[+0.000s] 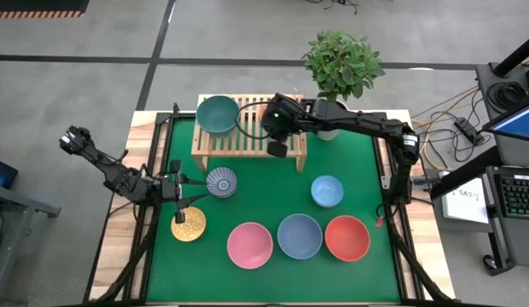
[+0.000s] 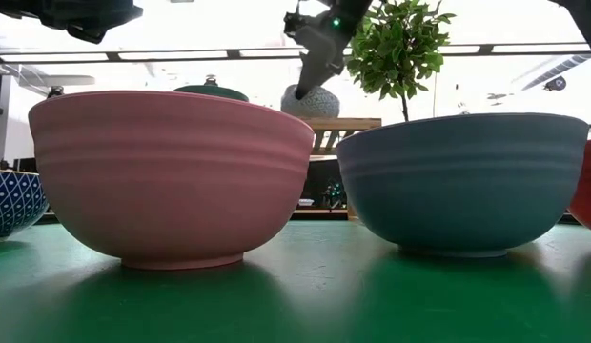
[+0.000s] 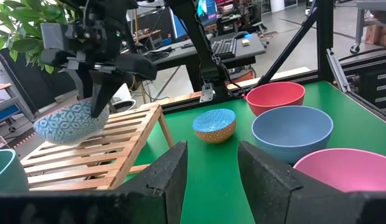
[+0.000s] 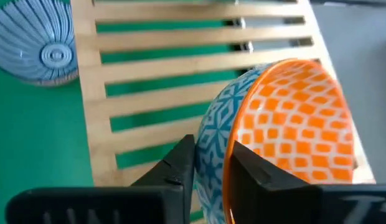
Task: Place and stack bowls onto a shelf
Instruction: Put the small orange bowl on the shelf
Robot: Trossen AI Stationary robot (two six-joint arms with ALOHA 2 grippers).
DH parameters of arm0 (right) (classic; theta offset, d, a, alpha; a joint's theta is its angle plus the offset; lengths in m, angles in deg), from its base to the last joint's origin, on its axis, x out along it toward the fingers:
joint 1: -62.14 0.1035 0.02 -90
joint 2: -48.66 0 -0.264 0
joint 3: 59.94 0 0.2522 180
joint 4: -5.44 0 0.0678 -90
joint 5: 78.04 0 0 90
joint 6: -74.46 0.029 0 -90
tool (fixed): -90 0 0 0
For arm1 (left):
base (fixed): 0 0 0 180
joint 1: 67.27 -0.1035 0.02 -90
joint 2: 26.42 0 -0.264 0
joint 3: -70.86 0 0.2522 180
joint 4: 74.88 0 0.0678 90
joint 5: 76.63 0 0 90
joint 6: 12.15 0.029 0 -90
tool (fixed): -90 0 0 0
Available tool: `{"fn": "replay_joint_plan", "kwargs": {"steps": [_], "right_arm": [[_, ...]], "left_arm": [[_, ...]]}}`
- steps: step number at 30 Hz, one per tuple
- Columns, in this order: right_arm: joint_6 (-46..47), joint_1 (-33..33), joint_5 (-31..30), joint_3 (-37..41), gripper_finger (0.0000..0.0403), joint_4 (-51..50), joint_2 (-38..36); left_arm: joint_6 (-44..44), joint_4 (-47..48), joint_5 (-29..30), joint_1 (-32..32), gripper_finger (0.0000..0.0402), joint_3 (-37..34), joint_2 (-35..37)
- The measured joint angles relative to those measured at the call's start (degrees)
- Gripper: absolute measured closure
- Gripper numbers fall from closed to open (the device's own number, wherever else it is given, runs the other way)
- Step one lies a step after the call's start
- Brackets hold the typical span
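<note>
Closest to the low camera, a big plain pink bowl (image 2: 172,176) and a big plain blue-grey bowl (image 2: 462,181) sat side by side on the green tabletop (image 2: 305,295). A big red bowl (image 1: 347,237) stood next to them. The right pincer (image 4: 210,163) was pinching the rim of a small bowl, orange inside with a blue-and-white pattern outside (image 4: 280,124), tilted just over the low light-wood shelf with a slatted top (image 1: 247,143). A big teal bowl (image 1: 217,114) sat on the shelf's other end. The left pincer (image 3: 211,171) was partly open, holding nothing, near a small blue-white striped bowl (image 1: 221,182) and a small yellow bowl (image 1: 188,224).
</note>
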Motion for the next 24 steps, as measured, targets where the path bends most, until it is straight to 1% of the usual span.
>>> {"fn": "replay_joint_plan", "kwargs": {"steps": [5,16,20,24], "right_arm": [[-0.3,0.0,0.0,0.0,0.0307,1.7,0.0],[0.7,0.4,0.3,0.0,0.0262,1.8,0.0],[1.1,1.1,0.3,0.0,0.0253,2.7,-0.2],[1.1,1.6,0.3,0.0,0.0256,4.2,-1.0]], "left_arm": [[0.0,-0.7,0.0,0.0,0.0277,0.0,0.0],[0.0,-2.3,0.0,0.0,0.0277,0.0,0.0],[0.0,-2.3,0.0,0.0,0.0277,0.0,0.0],[0.0,-2.3,0.0,0.0,0.0277,0.0,0.0]]}}
